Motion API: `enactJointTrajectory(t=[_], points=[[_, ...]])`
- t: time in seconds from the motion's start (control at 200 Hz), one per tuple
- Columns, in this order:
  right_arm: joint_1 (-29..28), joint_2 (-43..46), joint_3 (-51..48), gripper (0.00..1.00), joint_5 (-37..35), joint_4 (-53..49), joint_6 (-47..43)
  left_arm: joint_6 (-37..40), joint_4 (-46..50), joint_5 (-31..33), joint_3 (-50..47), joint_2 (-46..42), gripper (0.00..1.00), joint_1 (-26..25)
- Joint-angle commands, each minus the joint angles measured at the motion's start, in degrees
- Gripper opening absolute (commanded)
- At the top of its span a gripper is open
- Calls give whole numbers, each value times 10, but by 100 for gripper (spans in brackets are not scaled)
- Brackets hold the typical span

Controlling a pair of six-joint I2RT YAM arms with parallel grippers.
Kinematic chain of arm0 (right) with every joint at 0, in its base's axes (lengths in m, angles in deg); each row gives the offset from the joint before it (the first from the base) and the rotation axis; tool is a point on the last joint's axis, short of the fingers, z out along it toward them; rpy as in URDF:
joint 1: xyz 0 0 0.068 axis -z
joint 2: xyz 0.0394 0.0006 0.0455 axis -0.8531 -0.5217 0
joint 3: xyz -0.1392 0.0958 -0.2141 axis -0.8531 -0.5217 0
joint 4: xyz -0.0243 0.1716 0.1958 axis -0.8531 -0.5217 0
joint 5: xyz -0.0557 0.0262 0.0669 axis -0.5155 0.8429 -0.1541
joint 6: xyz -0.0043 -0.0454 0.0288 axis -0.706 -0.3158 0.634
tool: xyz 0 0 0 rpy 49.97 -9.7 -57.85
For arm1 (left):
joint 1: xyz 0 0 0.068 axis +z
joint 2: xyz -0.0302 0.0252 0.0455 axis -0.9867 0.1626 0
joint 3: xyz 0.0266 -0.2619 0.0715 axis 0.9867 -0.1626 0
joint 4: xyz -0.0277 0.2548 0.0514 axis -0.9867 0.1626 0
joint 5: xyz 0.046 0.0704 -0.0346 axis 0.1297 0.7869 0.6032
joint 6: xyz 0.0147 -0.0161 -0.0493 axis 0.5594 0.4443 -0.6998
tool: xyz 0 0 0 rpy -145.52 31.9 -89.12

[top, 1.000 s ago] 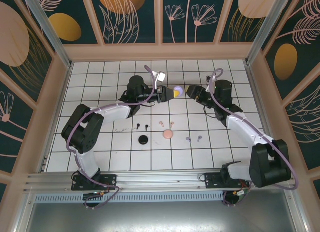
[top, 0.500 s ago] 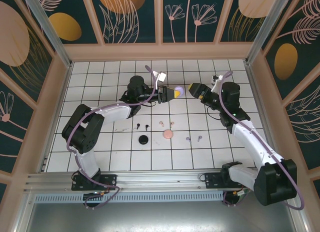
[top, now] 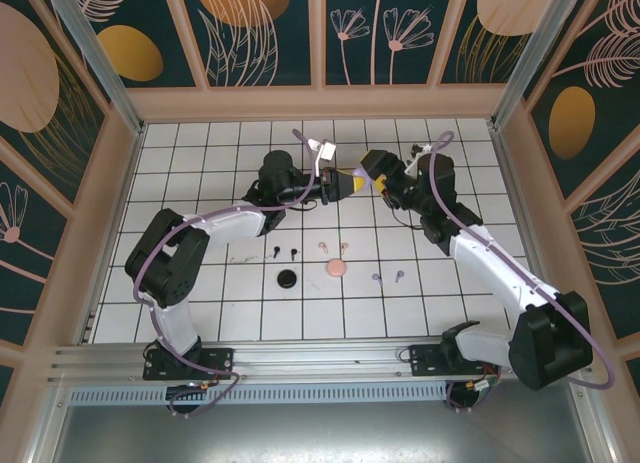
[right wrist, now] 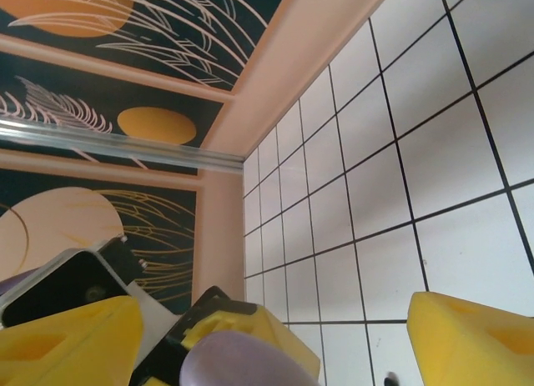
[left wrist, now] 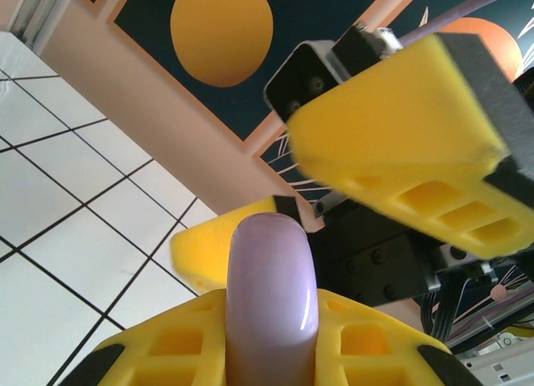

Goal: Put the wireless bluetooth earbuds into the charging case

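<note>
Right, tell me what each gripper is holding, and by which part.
Left gripper: shut on the lilac case, clamped by its lower half, rounded end sticking out. Right gripper: open, holding nothing, fingers straddling that end.

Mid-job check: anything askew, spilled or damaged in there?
Nothing stands out. The earbuds lie in colour pairs on the tiles, none scattered. The lilac case is off the table, clamped in the left gripper, its end between the fingers of the open right gripper.
</note>
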State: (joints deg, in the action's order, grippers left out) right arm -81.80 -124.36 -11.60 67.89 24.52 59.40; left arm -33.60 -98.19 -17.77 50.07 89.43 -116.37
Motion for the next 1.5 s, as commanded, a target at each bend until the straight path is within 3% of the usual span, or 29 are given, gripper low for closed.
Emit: enactJointTrajectory(t=[0.0, 0.16, 0.35, 0.515, 0.581, 0.771, 1.056, 1.286, 1.496], points=[[-10, -10, 14, 82, -19, 20, 30, 21, 2, 8, 19, -1, 0, -5], [-17, -17, 15, 76, -22, 31, 36, 26, 9, 10, 23, -1, 0, -8], [-22, -23, 22, 53, -21, 33, 38, 32, 19, 15, 24, 0, 0, -10], [-22, -21, 22, 40, -24, 31, 35, 37, 25, 17, 23, 0, 0, -9], [-21, -20, 21, 37, -27, 28, 34, 40, 28, 17, 22, -3, 7, -9], [-17, -20, 20, 35, -32, 25, 34, 54, 38, 21, 18, -13, 31, -10], [-14, -19, 14, 35, -35, 22, 33, 62, 39, 27, 13, -22, 45, -9], [-12, -18, 8, 35, -34, 23, 34, 54, 20, 35, 10, -27, 47, -10], [-10, -18, 6, 35, -33, 26, 35, 46, 10, 33, 12, -21, 34, -9]])
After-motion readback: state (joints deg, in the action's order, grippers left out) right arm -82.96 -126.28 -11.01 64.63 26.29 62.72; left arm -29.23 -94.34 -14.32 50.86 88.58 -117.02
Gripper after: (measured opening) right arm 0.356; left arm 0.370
